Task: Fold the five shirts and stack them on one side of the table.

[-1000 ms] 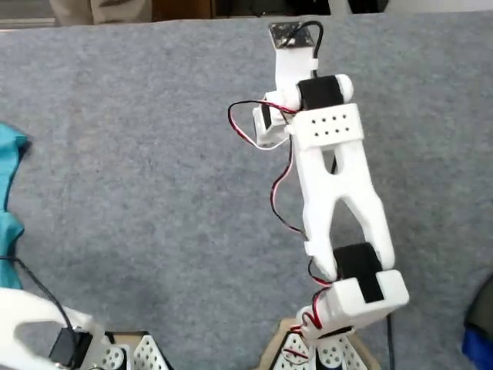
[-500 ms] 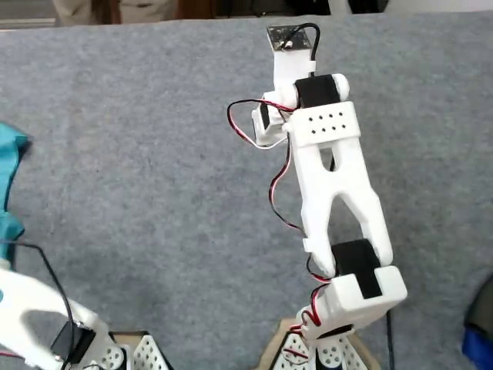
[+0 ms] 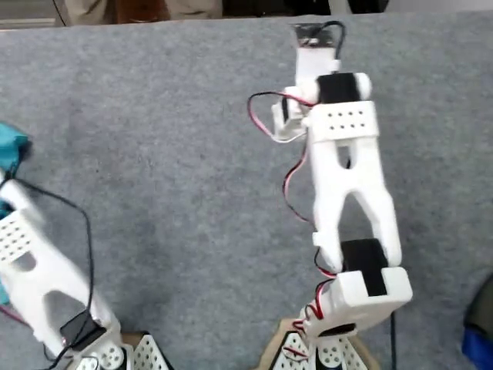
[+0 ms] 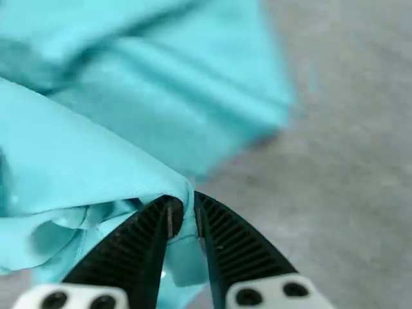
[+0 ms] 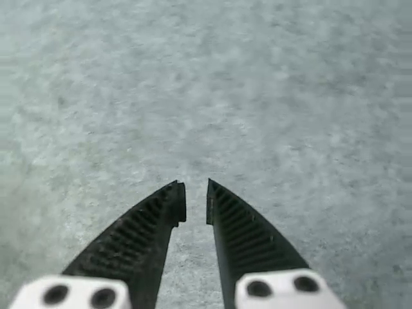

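The teal shirt (image 3: pixel 11 143) is mostly chopped off by the high view's left edge, with the left arm (image 3: pixel 35 266) covering some. In the left wrist view its far folds go blurry. A blue thing (image 3: pixel 479 343) at the right edge is cut off too, can't tell what.

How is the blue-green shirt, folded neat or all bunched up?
Bunched up. The shirt lies in loose rumpled folds, and the left gripper pinches a raised ridge of it.

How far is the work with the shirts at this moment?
Done: nothing yet looks folded; the teal shirt is rumpled. In hand: the left pincer is shut on a fold of it. The right pincer is open and empty above the grey table. Left: folding and stacking all shirts.
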Motion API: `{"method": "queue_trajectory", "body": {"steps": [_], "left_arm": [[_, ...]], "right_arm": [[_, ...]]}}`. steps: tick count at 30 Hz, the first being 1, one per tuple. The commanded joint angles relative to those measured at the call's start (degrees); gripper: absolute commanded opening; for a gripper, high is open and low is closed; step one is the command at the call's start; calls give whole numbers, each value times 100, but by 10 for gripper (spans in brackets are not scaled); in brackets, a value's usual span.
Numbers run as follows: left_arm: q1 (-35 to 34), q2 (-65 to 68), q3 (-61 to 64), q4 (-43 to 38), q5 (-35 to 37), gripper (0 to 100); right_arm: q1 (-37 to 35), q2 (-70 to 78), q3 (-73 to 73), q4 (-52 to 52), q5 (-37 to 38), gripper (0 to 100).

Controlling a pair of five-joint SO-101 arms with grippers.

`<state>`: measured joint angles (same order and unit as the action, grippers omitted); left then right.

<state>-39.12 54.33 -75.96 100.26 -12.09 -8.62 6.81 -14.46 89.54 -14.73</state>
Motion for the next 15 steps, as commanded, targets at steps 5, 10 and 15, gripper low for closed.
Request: {"method": "queue_trajectory", "body": {"steps": [5,10,15], "left_arm": [[2708,-2062,2435,62,53,18],[4756,-2835,3420,53,53,18],[6470,-3037,3736,53,62,19]], "right_arm": [[875,-40,13,-26,-44,77],[1420,-40,-13,325,-9,77],[2044,-40,-13,440,0,77]]}}
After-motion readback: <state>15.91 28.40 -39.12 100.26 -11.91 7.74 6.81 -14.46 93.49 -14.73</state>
